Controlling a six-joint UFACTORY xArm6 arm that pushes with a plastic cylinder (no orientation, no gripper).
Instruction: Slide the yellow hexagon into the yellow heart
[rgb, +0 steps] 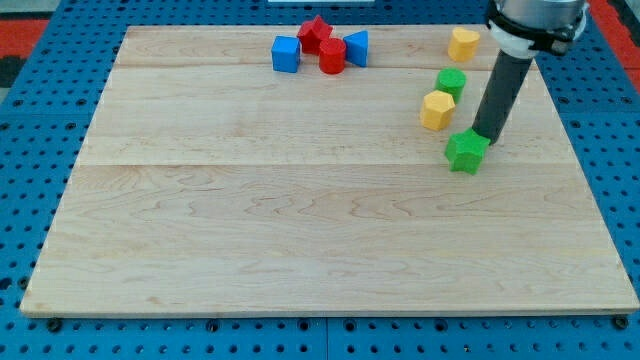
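Note:
The yellow hexagon (436, 110) lies at the view's right, below a green block (451, 82). The yellow heart (462, 43) lies near the view's top right edge of the board, apart from the hexagon, with the green block between them. My tip (488, 139) stands at the top right of a green star (466, 152), touching or nearly touching it. The tip is to the right of and slightly below the yellow hexagon.
A cluster at the view's top middle holds a blue cube (286, 54), a red star (316, 33), a red block (332, 56) and a blue block (357, 47). The wooden board (300, 220) lies on a blue pegboard.

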